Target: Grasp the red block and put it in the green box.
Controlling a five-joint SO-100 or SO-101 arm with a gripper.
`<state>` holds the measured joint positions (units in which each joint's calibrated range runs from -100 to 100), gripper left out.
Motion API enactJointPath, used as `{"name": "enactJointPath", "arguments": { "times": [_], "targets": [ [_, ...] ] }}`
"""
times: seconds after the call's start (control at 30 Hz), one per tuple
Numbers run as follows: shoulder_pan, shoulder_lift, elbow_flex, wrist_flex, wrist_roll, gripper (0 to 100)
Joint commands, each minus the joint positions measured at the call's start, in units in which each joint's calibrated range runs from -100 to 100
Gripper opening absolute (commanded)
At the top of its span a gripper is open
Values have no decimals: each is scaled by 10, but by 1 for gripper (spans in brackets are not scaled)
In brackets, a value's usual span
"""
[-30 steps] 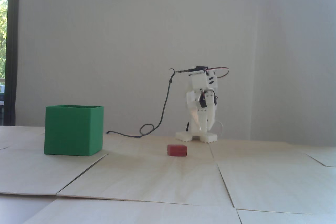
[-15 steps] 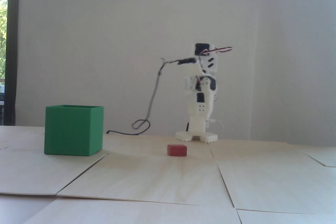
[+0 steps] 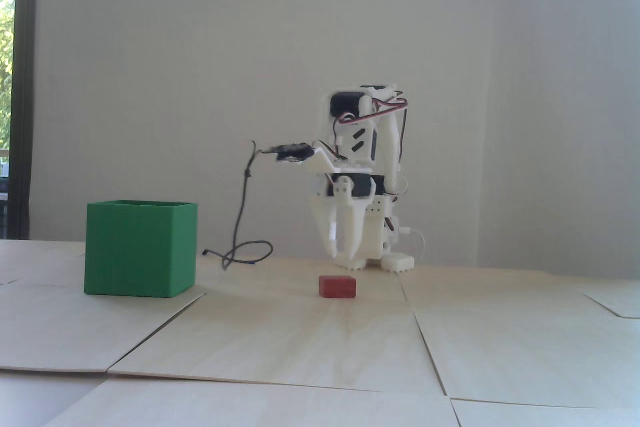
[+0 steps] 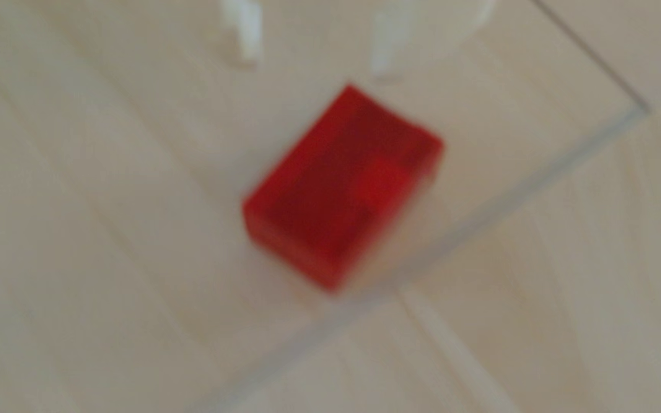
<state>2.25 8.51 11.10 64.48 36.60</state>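
**Pale wood, and the tool now over the block**

Pale wooden panels make up the counter (image 3: 320, 337), running from the near edge of the fixed view to the white wall at the far side. On it, at the left, stands the green box (image 3: 140, 249), open rim up, nothing visible inside from this angle. The white arm (image 3: 362, 146) sits at the far side, right of centre; a second ago it was folded upright over its base, and it has since swung forward and down toward the near side. Its black cable (image 3: 242, 217) trails off to the left and has shifted with it.

The tool (image 3: 343, 252) now points down, its two fingers parted by a clear gap and holding nothing. The red block (image 3: 337, 286) lies flat on the counter just below and nearer, well apart from the box and unmoved.

In the blurred wrist view the block (image 4: 343, 190) sits centre frame, askew to the fingers (image 4: 247, 39) at the top edge. The approach seems under way; the tool probably needs to reach further and turn before closing.
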Motion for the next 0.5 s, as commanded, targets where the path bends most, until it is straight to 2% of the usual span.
{"name": "enactJointPath", "arguments": {
  "times": [0.0, 0.3, 0.47],
  "targets": [
    [25, 30, -64, -12, 0, 9],
    [33, 47, -56, -10, 0, 10],
    [33, 46, -59, -8, 1, 20]
  ]
}}
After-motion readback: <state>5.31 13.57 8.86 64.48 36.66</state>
